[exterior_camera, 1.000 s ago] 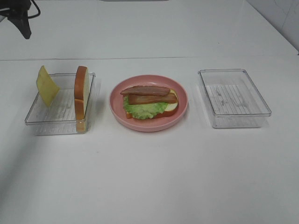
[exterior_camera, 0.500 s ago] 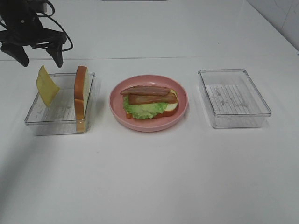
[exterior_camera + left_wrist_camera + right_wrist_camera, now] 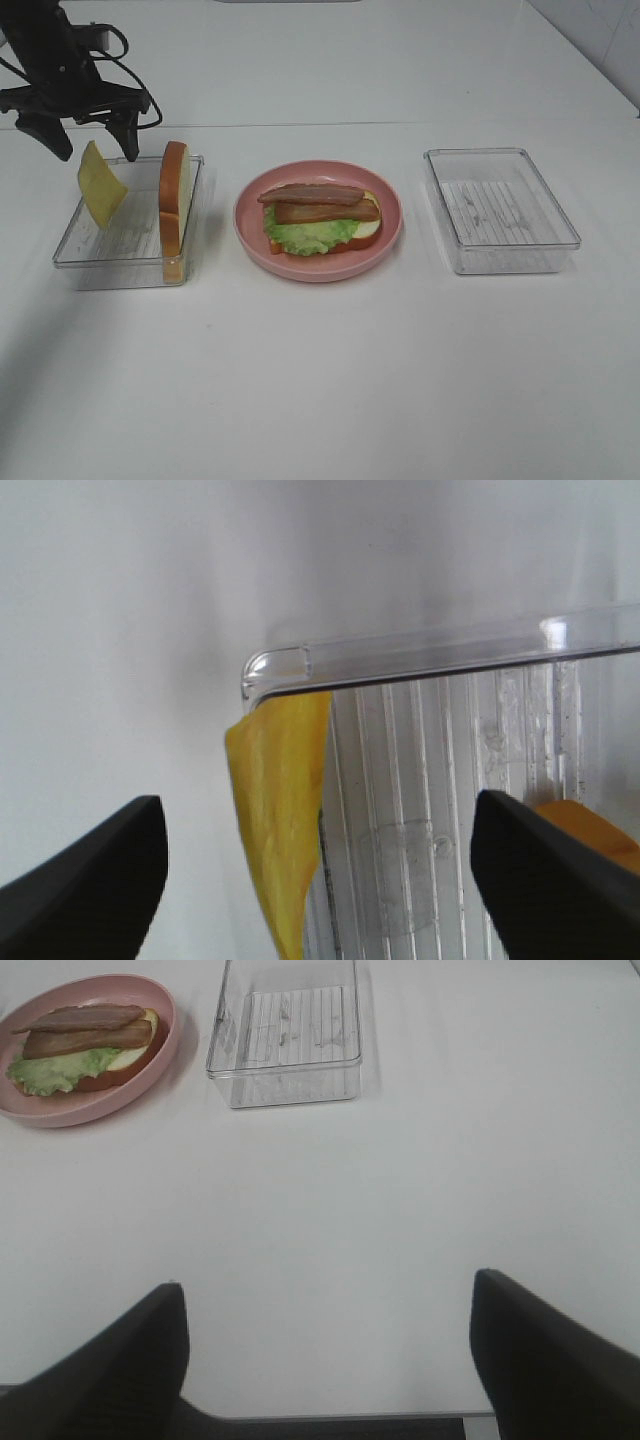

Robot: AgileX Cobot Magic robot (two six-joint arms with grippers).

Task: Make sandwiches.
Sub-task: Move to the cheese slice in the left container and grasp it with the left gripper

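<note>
Left gripper [image 3: 96, 148], jaws wide, has dropped at upper left to just above the leaning cheese slice [image 3: 101, 187] in the left tray [image 3: 120, 262], near the upright bread slice [image 3: 174, 195]. Centre: unfinished sandwich [image 3: 320, 215] on pink plate [image 3: 300, 268]; right tray [image 3: 505, 255] unchanged.

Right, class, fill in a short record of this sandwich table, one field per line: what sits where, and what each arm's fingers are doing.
Centre: pink plate with bottom bread, lettuce, bacon strips stacked
Left tray: cheese slice tilted at its far-left corner; upright bread slice along its right wall
Right tray: nothing inside
Left fingers: open, above the cheese slice
Right fingers: open, over bare table
Sandwich so far: no cheese or top bread yet
</note>
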